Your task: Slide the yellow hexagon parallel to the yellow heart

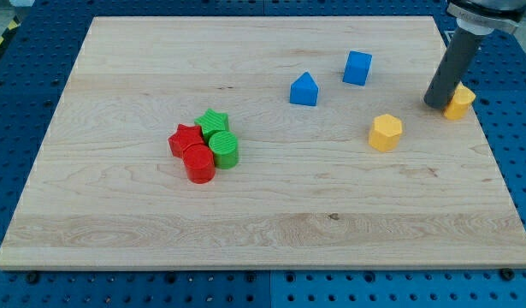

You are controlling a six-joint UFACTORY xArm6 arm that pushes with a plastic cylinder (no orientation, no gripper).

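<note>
The yellow hexagon (pixel 386 132) lies on the wooden board at the view's right of centre. The yellow heart (pixel 460 101) lies near the board's right edge, up and to the right of the hexagon. My tip (pixel 436 104) stands right against the heart's left side, partly hiding it. The tip is to the upper right of the hexagon, with a gap between them.
A blue cube (pixel 357 68) and a blue house-shaped block (pixel 304 89) lie up and left of the hexagon. A tight cluster sits at left of centre: green star (pixel 214 121), green cylinder (pixel 224 148), red star (pixel 184 138), red cylinder (pixel 199 163). The board's right edge (pixel 489 137) is near the heart.
</note>
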